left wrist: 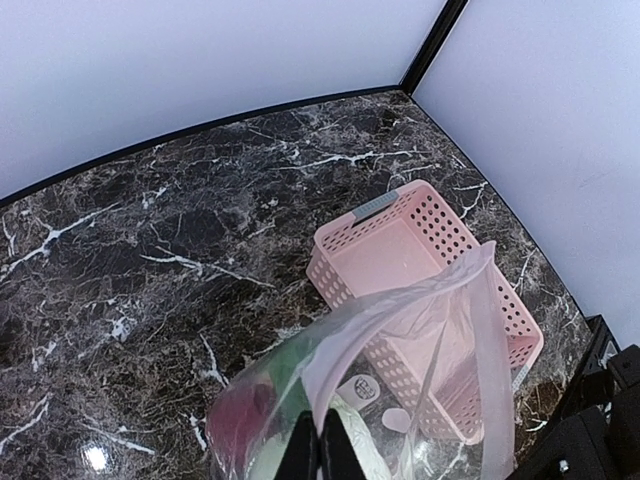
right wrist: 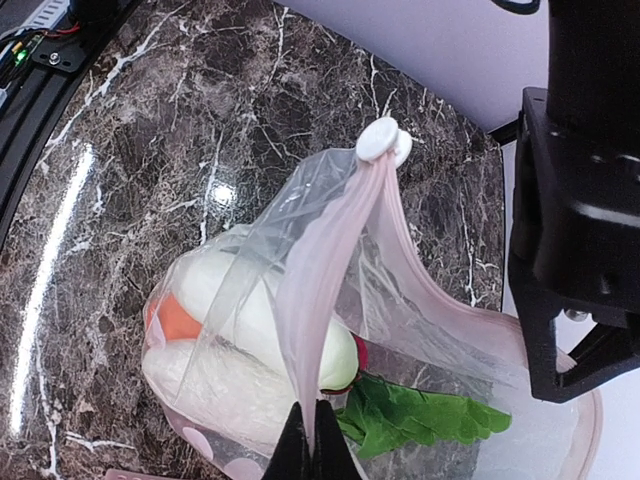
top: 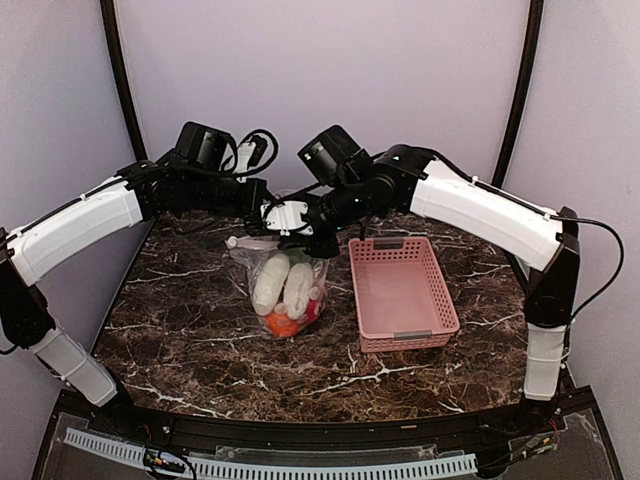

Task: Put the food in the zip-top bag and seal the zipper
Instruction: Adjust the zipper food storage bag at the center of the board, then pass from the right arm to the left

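The zip-top bag (top: 286, 285) hangs just over the marble, lifted by its mouth. Inside lies the food: two white radishes (top: 283, 283), an orange ball (top: 279, 323) and a red one. My left gripper (top: 279, 228) and right gripper (top: 318, 244) are both shut on the mouth edge. In the left wrist view the left gripper (left wrist: 318, 416) pinches the pale strip, with a maroon ball (left wrist: 235, 420) below. The right gripper (right wrist: 309, 405) pinches the zipper (right wrist: 330, 260); its white slider (right wrist: 383, 140) sits at the far end. Radishes (right wrist: 250, 330) and green leaves (right wrist: 425, 415) show through the plastic.
A pink plastic basket (top: 402, 290) stands just right of the bag, also visible in the left wrist view as the basket (left wrist: 390, 250). The left arm's black body (right wrist: 585, 200) fills the right side of the right wrist view. Walls close the back and sides.
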`<state>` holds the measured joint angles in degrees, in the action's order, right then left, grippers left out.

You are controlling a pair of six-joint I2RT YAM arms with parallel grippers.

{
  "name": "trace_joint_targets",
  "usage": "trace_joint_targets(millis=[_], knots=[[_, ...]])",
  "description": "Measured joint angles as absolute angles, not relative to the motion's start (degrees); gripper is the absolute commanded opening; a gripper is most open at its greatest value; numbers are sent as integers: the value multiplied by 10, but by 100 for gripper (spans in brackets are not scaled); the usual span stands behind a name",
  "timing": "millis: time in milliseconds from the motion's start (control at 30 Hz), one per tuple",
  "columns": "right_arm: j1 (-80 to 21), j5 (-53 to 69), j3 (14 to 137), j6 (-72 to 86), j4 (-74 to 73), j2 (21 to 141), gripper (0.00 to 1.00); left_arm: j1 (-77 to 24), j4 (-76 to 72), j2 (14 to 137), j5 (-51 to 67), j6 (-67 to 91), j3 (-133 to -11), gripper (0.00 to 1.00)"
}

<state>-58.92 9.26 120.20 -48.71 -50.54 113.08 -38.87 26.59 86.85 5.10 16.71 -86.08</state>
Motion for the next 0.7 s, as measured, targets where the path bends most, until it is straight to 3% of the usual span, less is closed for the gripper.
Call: trace_joint_targets(millis=[67, 100, 133, 167, 233, 400, 700], knots=[[-589, 94, 1203, -486, -505, 1131, 0, -389, 262, 865, 50, 163, -859, 13], [-589, 95, 1206, -484, -505, 1131, 0, -389, 257, 861, 49, 160, -855, 33], [-589, 95, 1208, -481, -503, 1131, 0, -389, 250, 855, 46, 156, -850, 42], [-589, 95, 1208, -478, -501, 1130, 0, -389, 243, 847, 41, 152, -844, 59], [-589, 95, 1208, -473, -500, 1127, 0, -389, 226, 821, 25, 149, -824, 75], [-589, 96, 1165, -453, -482, 1093, 0, -389, 170, 699, -22, 147, -741, 81], [-573, 116, 1116, -399, -453, 1058, 0, -389, 72, 500, -14, 170, -545, 75]])
